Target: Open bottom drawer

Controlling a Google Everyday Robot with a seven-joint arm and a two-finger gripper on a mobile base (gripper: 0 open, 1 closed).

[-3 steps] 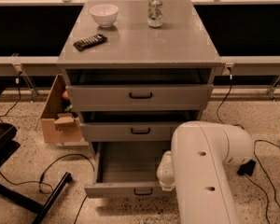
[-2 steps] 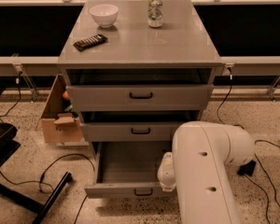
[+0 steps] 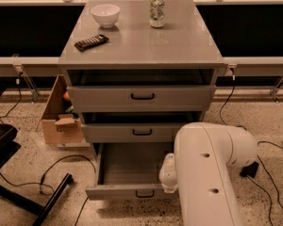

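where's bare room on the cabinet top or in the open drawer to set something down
Cabinet top: bare across the middle, front and right, bordered by the dark flat object at left and the can at the back. Back left holds the bowl. Bottom drawer: floor bare on its left; the arm covers its right front corner.

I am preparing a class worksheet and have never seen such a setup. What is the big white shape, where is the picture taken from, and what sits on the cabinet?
The white shape is a robot's arm, seen by one camera looking down at a grey three-drawer cabinet. Its gripper is visible just left of the arm near the bottom drawer, which stands pulled out and looks empty. On top are a white bowl, a drinks can and a dark remote-like object. A cardboard box sits beside the cabinet.
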